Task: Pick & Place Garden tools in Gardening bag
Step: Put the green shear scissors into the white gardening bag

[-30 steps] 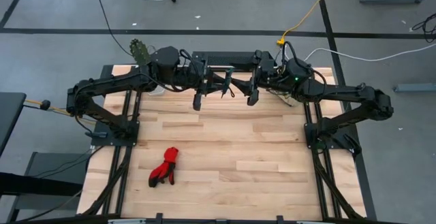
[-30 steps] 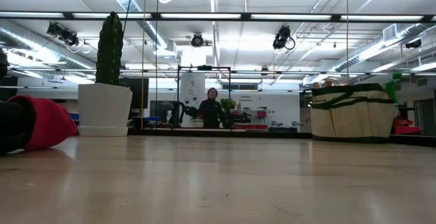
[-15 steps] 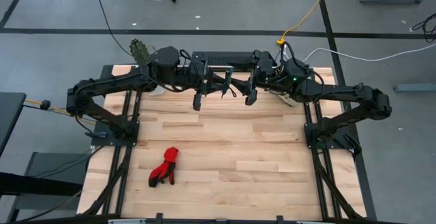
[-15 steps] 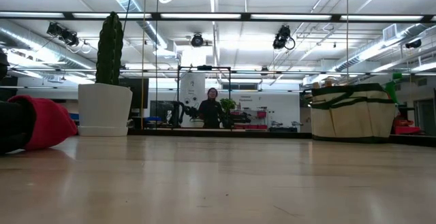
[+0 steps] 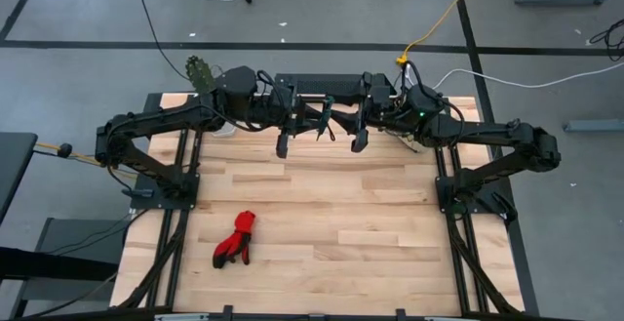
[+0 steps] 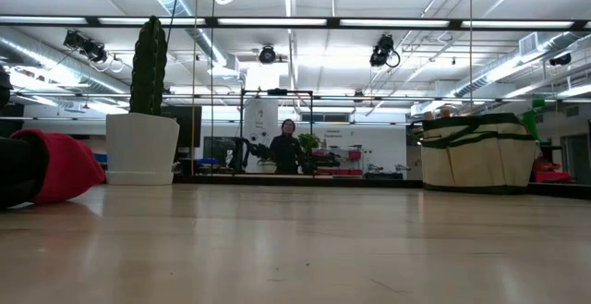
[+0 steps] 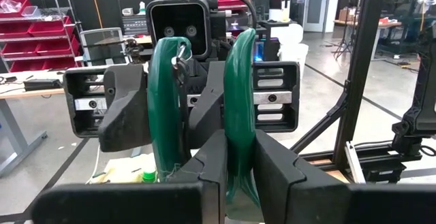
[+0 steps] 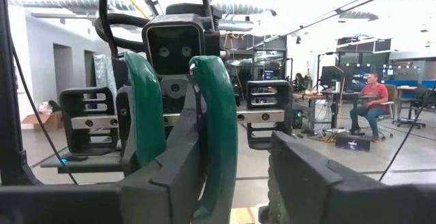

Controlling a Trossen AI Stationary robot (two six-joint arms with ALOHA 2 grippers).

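Pruning shears with two green handles [image 5: 327, 116] hang high over the table's far edge, between my two arms, which face each other. My left gripper [image 7: 240, 173] is shut on one handle. My right gripper [image 8: 235, 183] is open, and the other handle [image 8: 218, 115] stands between its fingers. Red gloves [image 5: 236, 238] lie on the table toward its near left. The beige gardening bag with green trim [image 6: 476, 152] stands at the far right, a green sprayer [image 6: 533, 119] sticking out of it. My left gripper pinches one green handle [image 7: 238, 149] between its two fingers, which come in level from the table's left. The handle stands roughly upright across the fingers. The shears are lifted clear of the table. My right gripper has one finger [image 8: 170, 176] close against the other handle; I cannot tell whether it touches. A gap shows between the handle and its other finger [image 8: 300, 176].
A white pot with a tall cactus [image 6: 141, 147] stands at the far left corner [image 5: 200, 70]. The wooden tabletop [image 5: 331, 214] lies bare between the gloves and the right frame. A person [image 6: 288, 147] stands in the room beyond the table.
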